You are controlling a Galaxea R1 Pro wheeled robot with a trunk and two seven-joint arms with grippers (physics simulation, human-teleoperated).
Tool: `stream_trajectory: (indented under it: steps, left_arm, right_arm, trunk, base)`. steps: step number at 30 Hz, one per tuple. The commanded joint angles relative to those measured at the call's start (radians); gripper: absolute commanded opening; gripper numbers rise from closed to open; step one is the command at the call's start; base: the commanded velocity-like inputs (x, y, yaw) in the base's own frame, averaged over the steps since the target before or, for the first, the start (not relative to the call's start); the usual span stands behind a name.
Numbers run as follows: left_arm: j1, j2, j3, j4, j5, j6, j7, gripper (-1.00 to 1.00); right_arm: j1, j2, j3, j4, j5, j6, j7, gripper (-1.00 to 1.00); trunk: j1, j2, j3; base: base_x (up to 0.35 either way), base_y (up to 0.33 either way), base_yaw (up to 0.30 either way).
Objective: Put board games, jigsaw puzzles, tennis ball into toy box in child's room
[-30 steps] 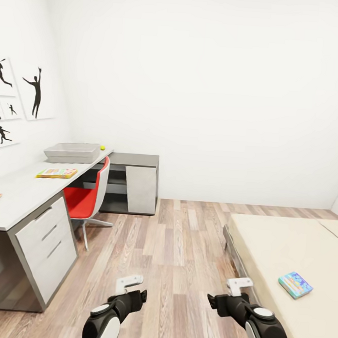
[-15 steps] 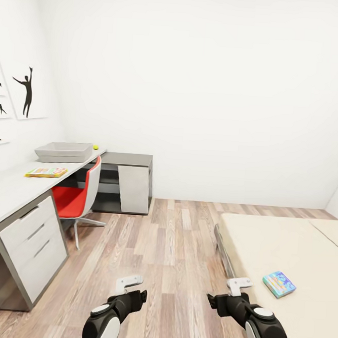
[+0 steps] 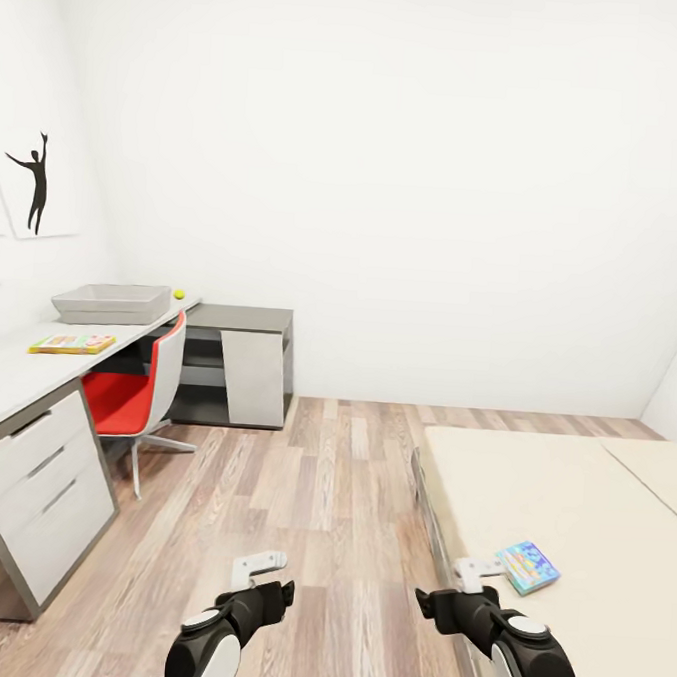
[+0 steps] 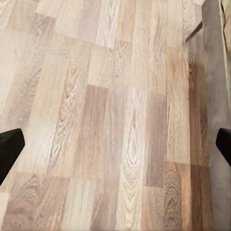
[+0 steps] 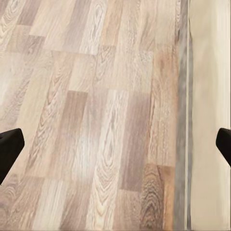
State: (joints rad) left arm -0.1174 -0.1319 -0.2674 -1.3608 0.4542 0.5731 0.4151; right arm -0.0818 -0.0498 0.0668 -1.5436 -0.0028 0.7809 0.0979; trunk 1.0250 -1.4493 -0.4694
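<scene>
The light grey toy box [image 3: 110, 303] stands at the far end of the table [image 3: 15, 379], with the small tennis ball [image 3: 179, 294] just beside it. One yellow-green board game [image 3: 73, 343] lies flat on the tabletop nearer me. A light blue board game [image 3: 527, 566] rests on the cream bed [image 3: 569, 493] near its front edge, close to my right gripper [image 3: 480, 570]. My left gripper [image 3: 257, 566] hangs low over the wood floor. Both grippers are open and hold nothing; their dark fingertips [image 4: 9, 149] [image 5: 9, 147] stand wide apart. The jigsaw puzzles are out of view.
A red chair [image 3: 125, 396] is tucked at the table beside white drawers [image 3: 34, 480]. A low grey cabinet [image 3: 237, 367] stands in the corner. Wood-plank floor [image 3: 329, 498] runs between table and bed. The bed's dark frame edge [image 5: 183, 120] lies beside my right gripper.
The whole picture has shifted left, so the camera has moved right. More of the bed is in view and the near end of the table has left the frame. Both arms keep their pose.
</scene>
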Motion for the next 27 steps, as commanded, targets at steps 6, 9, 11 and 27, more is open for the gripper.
stream_trajectory:
  steps: [6,9,11,27]
  left_arm:
    - [-0.001,0.0,-0.001,-0.001,0.011,0.002,0.01,1.0]
    - [-0.001,0.0,-0.001,-0.001,0.011,0.002,0.01,1.0]
    - [-0.001,0.0,-0.001,-0.001,0.011,0.002,0.01,1.0]
    - [-0.001,0.0,-0.001,-0.001,0.011,0.002,0.01,1.0]
  right_arm:
    - [-0.001,-0.001,0.001,-0.001,0.0,0.004,0.003,1.0]
    - [-0.001,-0.001,0.001,-0.001,0.001,0.004,0.003,1.0]
    - [-0.001,-0.001,0.001,-0.001,0.001,0.004,0.003,1.0]
    - [-0.001,-0.001,0.001,-0.001,0.001,0.004,0.002,1.0]
  trunk:
    - [0.0,-0.001,-0.001]
    - [0.0,-0.001,-0.001]
    - [0.0,-0.001,-0.001]
    - [0.0,-0.001,-0.001]
  base:
    - [0.0,-0.231,0.0]
    - [0.0,-0.227,0.0]
    - [0.0,-0.226,0.0]
    - [0.0,-0.12,0.0]
